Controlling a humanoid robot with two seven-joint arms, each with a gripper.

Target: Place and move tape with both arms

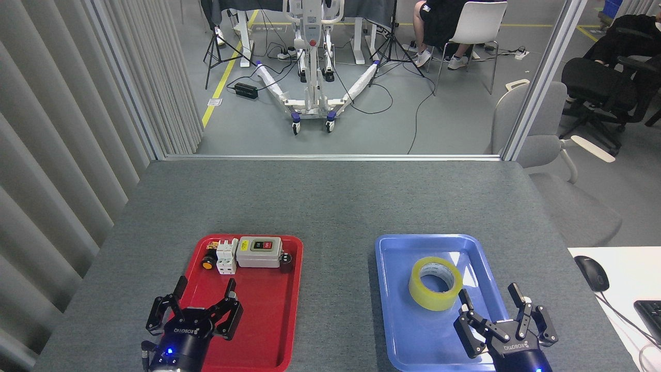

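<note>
The tape (435,282), a wide yellow roll with a white core, lies flat in the middle of the blue tray (403,330). My right gripper (503,318) is open over the tray's near right corner, a short way below and right of the roll, touching nothing. My left gripper (199,307) is open above the near half of the red tray (281,330), with nothing between its fingers.
At the far end of the red tray sit a grey switch box (259,251), a white terminal block (226,256) and a small yellow-capped button (207,264). A white desk with a mouse (591,272) adjoins on the right. Grey chairs stand beyond the table's far right corner.
</note>
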